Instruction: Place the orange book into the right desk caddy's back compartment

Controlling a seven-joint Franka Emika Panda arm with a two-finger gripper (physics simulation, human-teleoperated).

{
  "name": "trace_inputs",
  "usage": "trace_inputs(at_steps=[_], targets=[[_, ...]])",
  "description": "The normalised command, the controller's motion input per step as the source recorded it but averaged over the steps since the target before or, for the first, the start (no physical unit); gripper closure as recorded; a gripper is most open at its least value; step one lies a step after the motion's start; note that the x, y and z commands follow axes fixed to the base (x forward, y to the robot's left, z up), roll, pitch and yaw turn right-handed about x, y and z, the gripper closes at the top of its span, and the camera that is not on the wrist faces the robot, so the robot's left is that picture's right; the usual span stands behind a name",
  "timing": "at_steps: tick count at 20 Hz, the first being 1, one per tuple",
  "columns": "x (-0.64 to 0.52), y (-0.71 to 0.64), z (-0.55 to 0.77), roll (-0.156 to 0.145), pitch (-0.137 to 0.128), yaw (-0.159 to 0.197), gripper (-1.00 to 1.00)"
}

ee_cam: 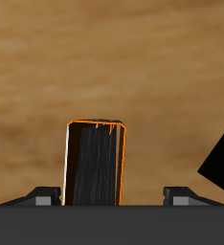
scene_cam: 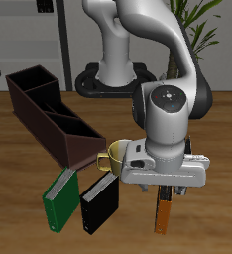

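gripper (scene_cam: 164, 189) hangs low near the table's front edge, wrist housing blocking most of the fingers in the exterior view. orange book (scene_cam: 162, 211) sticks down out of it, upright, long axis vertical, dark band up by the fingers. jaws are open around the book's upper end, not gripping it. the book's bottom edge rests on the table (scene_cam: 217, 179).

wrist view: book (ee_cam: 95, 163) seen end-on, dark page block with a thin orange rim, sitting between the two finger bases, bare wood all round it. a black corner (ee_cam: 222, 170) cuts in at the frame edge, can't tell what it is.

right caddy (scene_cam: 51, 116) lies at about 10 o'clock from the gripper, running diagonally from the back toward a mug (scene_cam: 115, 154) at its near end. back compartment (scene_cam: 32, 84) is the far end pocket, open-topped, well apart from the book.

green book (scene_cam: 59, 199) and black book (scene_cam: 99, 202) stand upright side by side near the front edge, around 9 o'clock from the orange book, a clear gap between black book and orange book. open wood at 3 o'clock of the gripper and behind the caddy. arm base (scene_cam: 116, 74) at 12.
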Motion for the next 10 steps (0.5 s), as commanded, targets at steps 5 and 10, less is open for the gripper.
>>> trace_inputs(at_steps=[5,10], targets=[[-0.01,-0.05,-0.02,-0.005,0.006,-0.012,1.0],[-0.04,-0.05,0.2,0.002,-0.037,-0.015,1.0]])
